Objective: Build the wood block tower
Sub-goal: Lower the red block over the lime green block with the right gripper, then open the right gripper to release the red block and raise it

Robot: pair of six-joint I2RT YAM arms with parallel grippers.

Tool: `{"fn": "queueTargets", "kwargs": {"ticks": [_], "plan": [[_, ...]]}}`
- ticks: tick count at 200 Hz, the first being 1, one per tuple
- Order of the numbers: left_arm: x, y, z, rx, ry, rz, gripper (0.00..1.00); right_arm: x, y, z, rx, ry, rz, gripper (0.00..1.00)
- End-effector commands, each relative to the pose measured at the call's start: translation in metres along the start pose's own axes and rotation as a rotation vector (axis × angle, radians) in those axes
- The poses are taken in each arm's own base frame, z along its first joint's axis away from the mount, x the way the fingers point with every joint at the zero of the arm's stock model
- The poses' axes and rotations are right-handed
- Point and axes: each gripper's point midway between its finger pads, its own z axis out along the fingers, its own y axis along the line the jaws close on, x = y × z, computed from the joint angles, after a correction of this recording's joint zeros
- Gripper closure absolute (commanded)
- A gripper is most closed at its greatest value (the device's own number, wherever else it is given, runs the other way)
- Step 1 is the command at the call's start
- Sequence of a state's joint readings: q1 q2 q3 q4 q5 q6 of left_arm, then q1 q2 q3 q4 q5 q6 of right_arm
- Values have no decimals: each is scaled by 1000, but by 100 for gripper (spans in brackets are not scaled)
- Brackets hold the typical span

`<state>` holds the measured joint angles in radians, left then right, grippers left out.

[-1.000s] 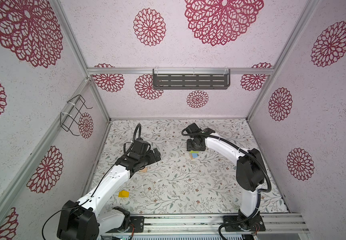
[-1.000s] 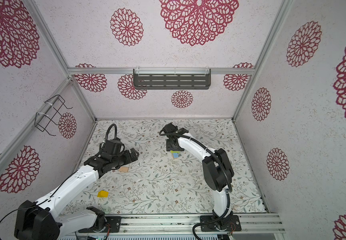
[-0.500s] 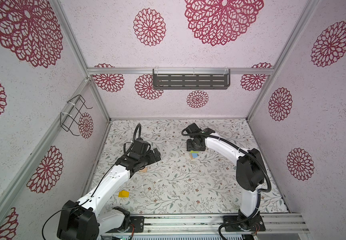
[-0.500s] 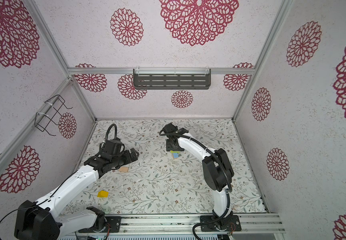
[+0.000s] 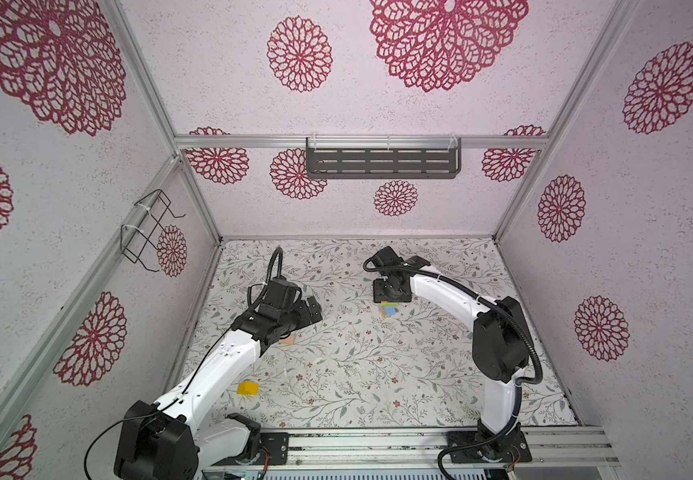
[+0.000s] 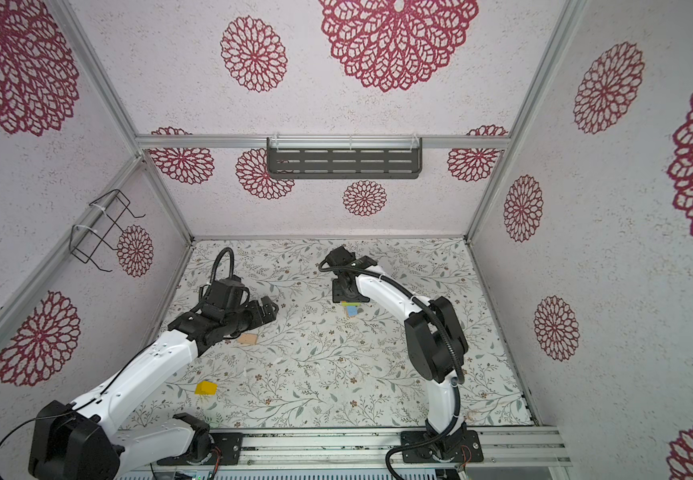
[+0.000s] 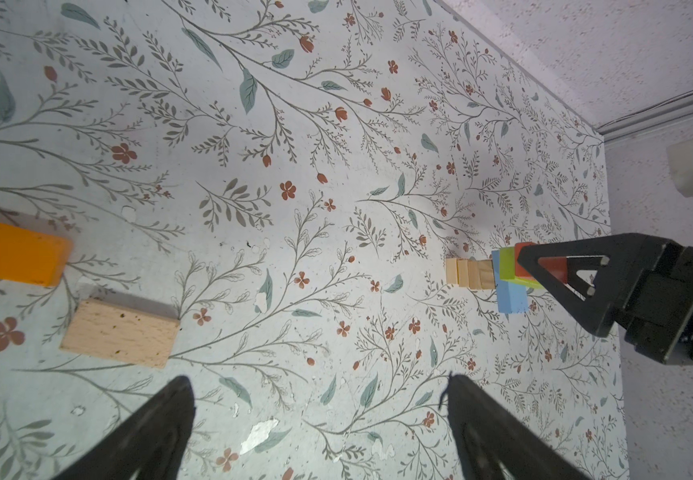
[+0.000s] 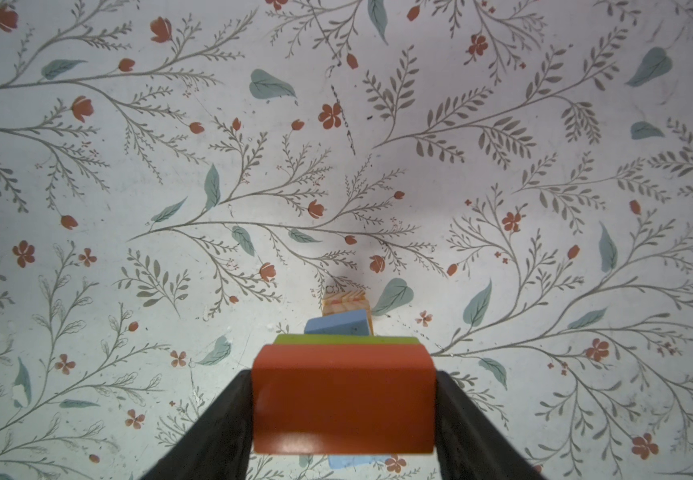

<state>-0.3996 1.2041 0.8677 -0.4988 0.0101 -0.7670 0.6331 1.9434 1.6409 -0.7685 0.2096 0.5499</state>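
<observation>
The wood block tower (image 5: 389, 309) (image 6: 352, 309) stands at mid-table: natural cubes (image 7: 470, 273) below, then a light blue piece (image 8: 338, 323), a lime green one (image 7: 506, 264) and a red-orange block (image 8: 343, 403) on top. My right gripper (image 8: 343, 374) (image 5: 391, 296) points down at a slant over the tower. Its fingers (image 8: 220, 419) lie against the two sides of the red-orange block. My left gripper (image 7: 318, 380) (image 5: 313, 309) hangs open and empty to the left of the tower. A plain wood block (image 7: 120, 332) (image 5: 287, 340) lies beside it.
A yellow block (image 5: 247, 388) (image 6: 205, 388) lies near the front left by the left arm. A dark shelf (image 5: 382, 162) hangs on the back wall and a wire basket (image 5: 147, 230) on the left wall. The enclosure walls bound the floral table (image 5: 378, 374).
</observation>
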Motion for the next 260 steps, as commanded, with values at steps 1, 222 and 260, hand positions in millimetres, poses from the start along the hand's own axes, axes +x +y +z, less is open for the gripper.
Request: {"fn": "queueTargets", "kwargs": {"ticks": [1,222,260], "plan": [[0,0,-3,5,-15,17,3,-7,1,-9,7,-19,-3,31],[22,91,-20,-291,-17,-178,36,-30,-27,-110,-51,-320,-136,1],[39,111,-12,-370,5,-259,37,-24,-27,-105,-95,-353,-141,1]]}}
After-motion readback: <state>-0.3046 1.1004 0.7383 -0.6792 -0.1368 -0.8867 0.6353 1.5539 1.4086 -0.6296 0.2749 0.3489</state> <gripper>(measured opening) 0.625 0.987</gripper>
